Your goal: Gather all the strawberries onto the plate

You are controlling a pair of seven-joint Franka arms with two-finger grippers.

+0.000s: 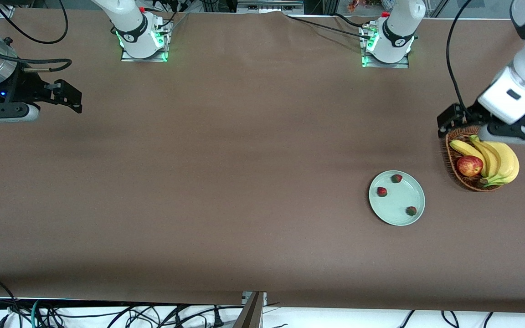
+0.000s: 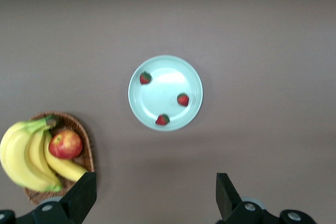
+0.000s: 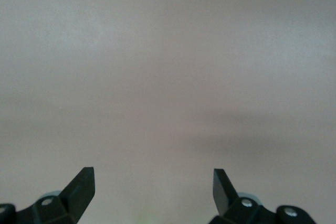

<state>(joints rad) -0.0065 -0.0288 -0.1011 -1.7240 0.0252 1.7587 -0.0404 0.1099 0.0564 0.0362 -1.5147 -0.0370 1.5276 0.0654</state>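
Three strawberries (image 1: 382,192) (image 1: 396,178) (image 1: 411,211) on plate (image 1: 392,216), well apart from each other; plate on brown tabletop (image 1: 226,182) beside basket (image 1: 454,166) holding bananas (image 1: 499,161) and apple (image 1: 469,166). Left tool (image 2: 155,195) up over basket, spread wide, holding nothing. Right tool (image 3: 153,187) up over bare tabletop at right arm's end, spread wide, holding nothing; no readable labels.

The left tool (image 1: 449,122) hung over the basket (image 1: 454,157) and covered its rim toward the robots' bases, along with the banana tips there. In the left wrist view the basket and the bananas (image 2: 23,156) lay at the frame's left edge. The right tool (image 1: 69,96) showed only partly, its arm cut by the front view's edge. The strawberries' (image 1: 382,192) leafy caps were small but visible.
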